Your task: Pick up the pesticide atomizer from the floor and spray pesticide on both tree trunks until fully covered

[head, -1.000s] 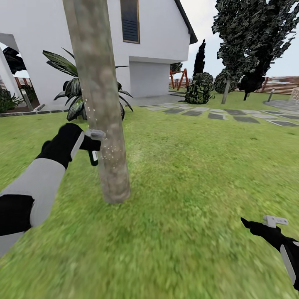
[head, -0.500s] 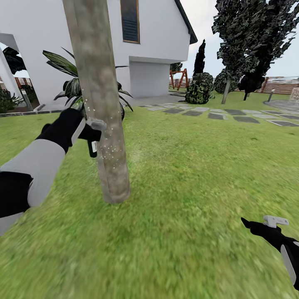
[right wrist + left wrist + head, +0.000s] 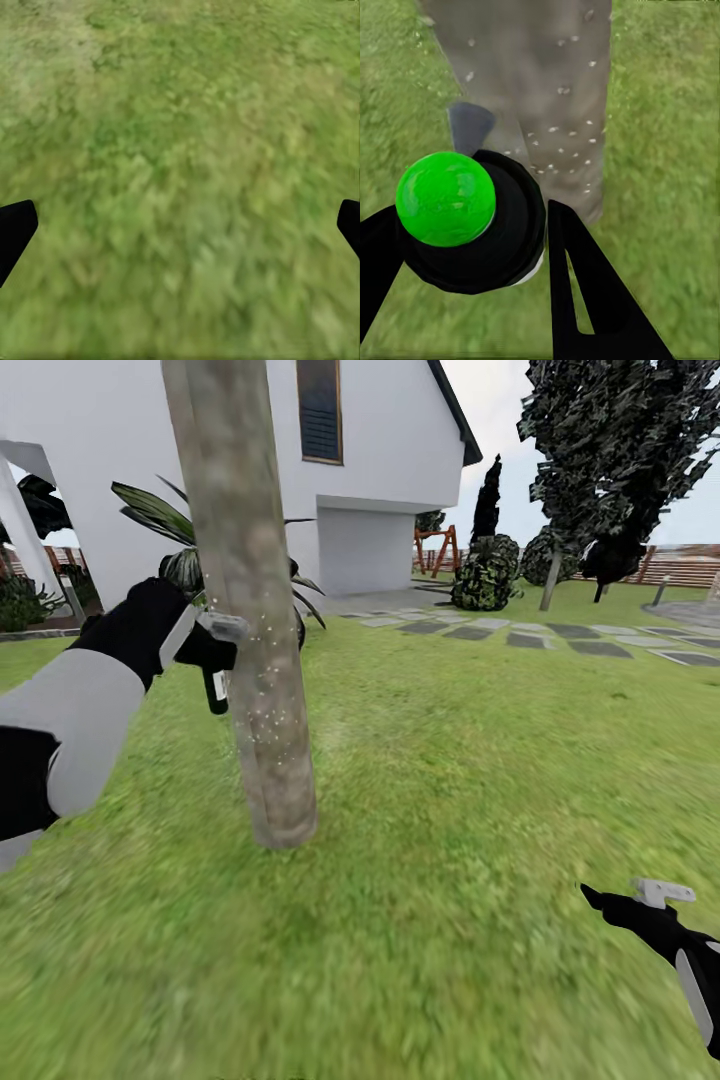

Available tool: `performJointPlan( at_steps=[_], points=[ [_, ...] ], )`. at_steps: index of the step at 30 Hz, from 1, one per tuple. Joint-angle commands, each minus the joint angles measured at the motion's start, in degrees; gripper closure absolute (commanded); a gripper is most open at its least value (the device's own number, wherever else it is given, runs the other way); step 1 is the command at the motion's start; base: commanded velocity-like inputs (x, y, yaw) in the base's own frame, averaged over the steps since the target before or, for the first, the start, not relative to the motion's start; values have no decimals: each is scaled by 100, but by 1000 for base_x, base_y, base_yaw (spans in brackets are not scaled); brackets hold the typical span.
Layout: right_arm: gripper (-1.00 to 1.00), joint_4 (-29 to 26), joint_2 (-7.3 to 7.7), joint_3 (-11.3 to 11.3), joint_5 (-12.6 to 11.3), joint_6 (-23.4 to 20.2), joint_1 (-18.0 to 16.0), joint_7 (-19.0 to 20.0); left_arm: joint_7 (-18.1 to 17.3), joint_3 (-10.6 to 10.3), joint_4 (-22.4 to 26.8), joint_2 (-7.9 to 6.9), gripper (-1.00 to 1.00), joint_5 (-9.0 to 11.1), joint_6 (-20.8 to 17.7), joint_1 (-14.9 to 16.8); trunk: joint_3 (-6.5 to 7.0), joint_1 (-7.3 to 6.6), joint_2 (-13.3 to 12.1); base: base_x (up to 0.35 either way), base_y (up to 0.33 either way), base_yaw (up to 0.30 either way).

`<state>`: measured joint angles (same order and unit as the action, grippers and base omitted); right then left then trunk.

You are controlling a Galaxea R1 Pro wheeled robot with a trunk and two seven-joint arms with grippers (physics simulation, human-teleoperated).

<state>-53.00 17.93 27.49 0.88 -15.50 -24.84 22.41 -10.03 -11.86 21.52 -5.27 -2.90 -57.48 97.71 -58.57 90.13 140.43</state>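
My left gripper (image 3: 205, 650) is clamped around the small black pesticide bottle with a pale label and bright green top, holding it up beside the thick beige-grey mottled tree trunk (image 3: 255, 610). In the left wrist view I see the black fingers (image 3: 592, 300) closed on either side of the bottle's round black body (image 3: 502, 232), which carries a bright green ball (image 3: 446, 199), and the grey nozzle (image 3: 471, 126) points at the bark (image 3: 540, 82). Pale specks dot the trunk near the nozzle in both views.

My right gripper (image 3: 640, 905) hangs low over the blurry green grass (image 3: 450, 810), well apart from the trunk. In the right wrist view its two black fingertips (image 3: 15, 232) sit at opposite edges with only lawn (image 3: 180, 180) between them, so it is spread wide and carrying nothing.

Beyond the trunk stand a broad-leaved dark green plant (image 3: 160, 530), a white house (image 3: 390, 450), grey stepping stones (image 3: 530, 635), a dark-leaved tree (image 3: 610, 450) and a brown slatted fence (image 3: 690, 565).
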Motion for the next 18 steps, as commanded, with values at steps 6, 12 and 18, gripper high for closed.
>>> performJointPlan(
  at_steps=[6,12,18],
  points=[
    [-100,0,0,0,0,-3,-1,0,1,-13,-627,0,100,-7,0,425,0,0,0,0,0,142],
    [-100,0,0,1,0,-4,-2,0,-7,-821,-1013,6,100,-3,5,451,0,0,0,0,0,4],
    [-100,0,0,2,0,-4,0,0,-7,-938,-1033,9,100,0,5,451,0,0,0,46,-138,1]
  ],
)
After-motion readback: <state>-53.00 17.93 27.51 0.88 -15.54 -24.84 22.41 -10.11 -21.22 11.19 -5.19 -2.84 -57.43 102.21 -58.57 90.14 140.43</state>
